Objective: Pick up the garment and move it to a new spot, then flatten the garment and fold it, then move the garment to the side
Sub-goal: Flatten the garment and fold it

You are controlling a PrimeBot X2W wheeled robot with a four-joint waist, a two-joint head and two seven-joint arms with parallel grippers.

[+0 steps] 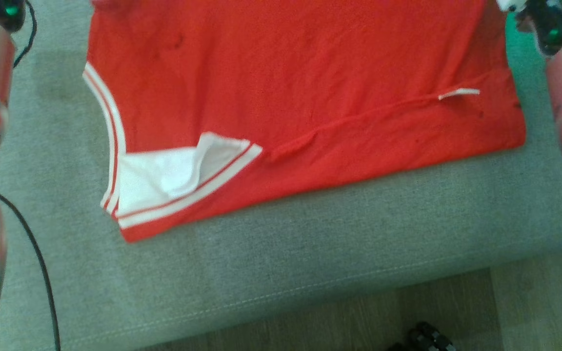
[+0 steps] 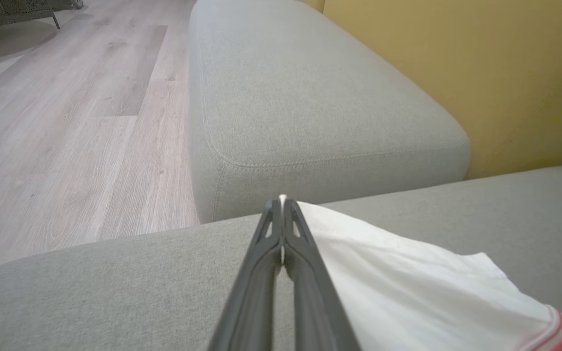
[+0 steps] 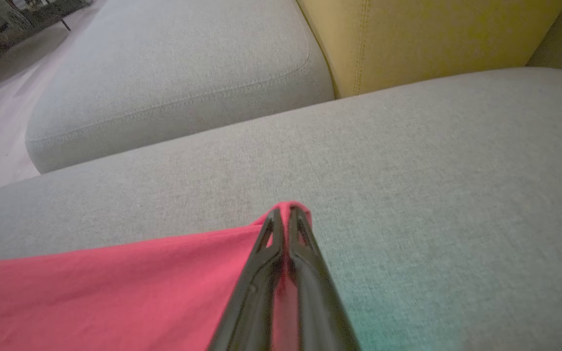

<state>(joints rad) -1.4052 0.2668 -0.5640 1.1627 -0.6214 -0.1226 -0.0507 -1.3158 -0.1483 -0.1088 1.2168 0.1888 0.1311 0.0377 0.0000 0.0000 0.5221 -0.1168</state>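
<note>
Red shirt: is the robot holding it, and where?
Yes: the left gripper pinches a white part of the shirt, the right gripper a red edge.

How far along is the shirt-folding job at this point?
Done: the red shirt lies spread fairly flat on the grey sofa cushion. In hand: left end effector pinches its white section, right end effector a red edge. Left: apparently folding, then moving it aside.

Red garment (image 1: pixel 310 73) lies spread on grey cushion (image 1: pixel 310 243).
</note>
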